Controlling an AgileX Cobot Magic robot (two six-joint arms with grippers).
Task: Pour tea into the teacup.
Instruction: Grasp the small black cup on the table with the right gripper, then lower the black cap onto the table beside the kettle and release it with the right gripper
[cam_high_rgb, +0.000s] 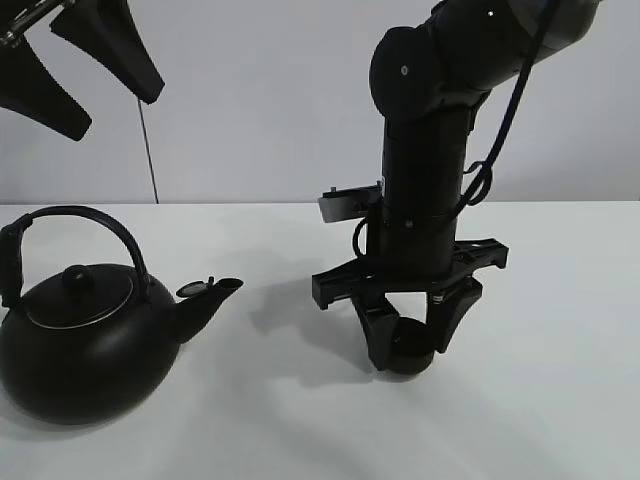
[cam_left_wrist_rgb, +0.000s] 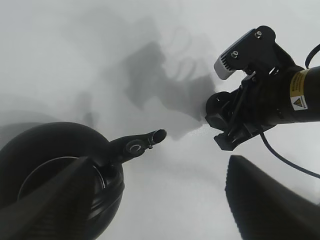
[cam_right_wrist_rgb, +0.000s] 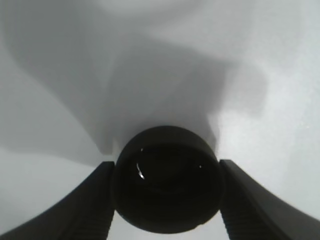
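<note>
— Nearest, by the front left corner of the tabletop (cam_high_rgb: 560, 420): kettle (cam_high_rgb: 85, 345), upright, spout (cam_high_rgb: 212, 293) turned toward the right edge. Why parked so?
— Probably to keep the pour short: aims at the teacup (cam_right_wrist_rgb: 167, 182), set right of the middle, closer to the front edge than the back.
— And the right gripper (cam_high_rgb: 410, 350)?
— Stands over the teacup from above, narrowed to its width, with pads (cam_right_wrist_rgb: 97, 202) seemingly pressed on both sides. Looks meant to steady it on the tabletop; cannot tell whether resting or barely lifted.
— Left gripper (cam_high_rgb: 112, 108)?
— Hangs high above the kettle, spread wide, holding nothing. Needs the handle (cam_high_rgb: 85, 215) first.
— Room to move?
— Plenty of bare tabletop between spout and teacup and out toward the right edge. Tight only at the rim, under the right wrist; calls for bringing the spout in low from the left side.
</note>
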